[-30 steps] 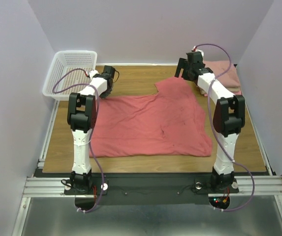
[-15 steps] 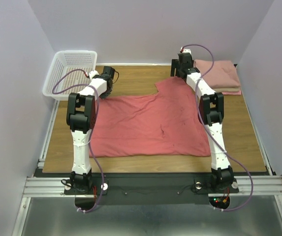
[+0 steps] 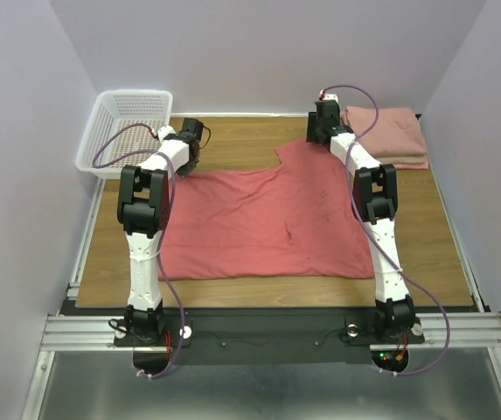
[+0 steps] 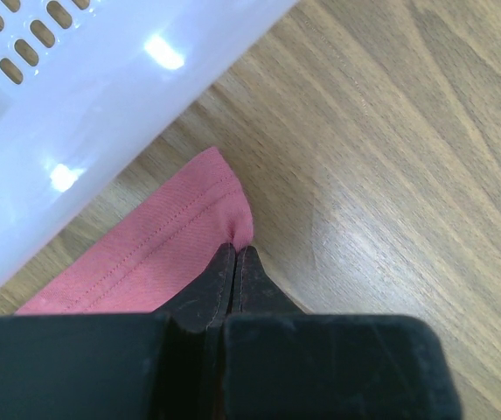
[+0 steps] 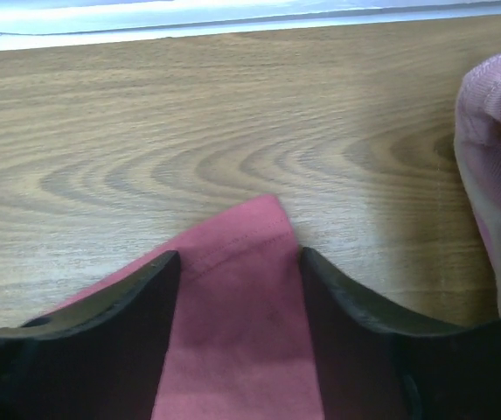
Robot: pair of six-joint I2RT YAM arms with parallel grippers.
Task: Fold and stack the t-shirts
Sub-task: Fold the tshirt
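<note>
The red shirt (image 3: 267, 223) pinched at one corner
The left claw (image 4: 235, 254) is clenched on its hem; the right claw (image 5: 237, 258) is spread astride another corner, the shirt being laid flat on the table (image 3: 233, 140). Lifted unclosed, that side would be dropped.

Pretty clearly a lab test cell: a wooden counter (image 3: 233, 144) is boxed in by plain lavender walls (image 3: 259, 52), and a left arm (image 3: 142, 227) and right arm (image 3: 381, 236) are bolted onto aluminium rails (image 3: 267, 325) up front.
</note>
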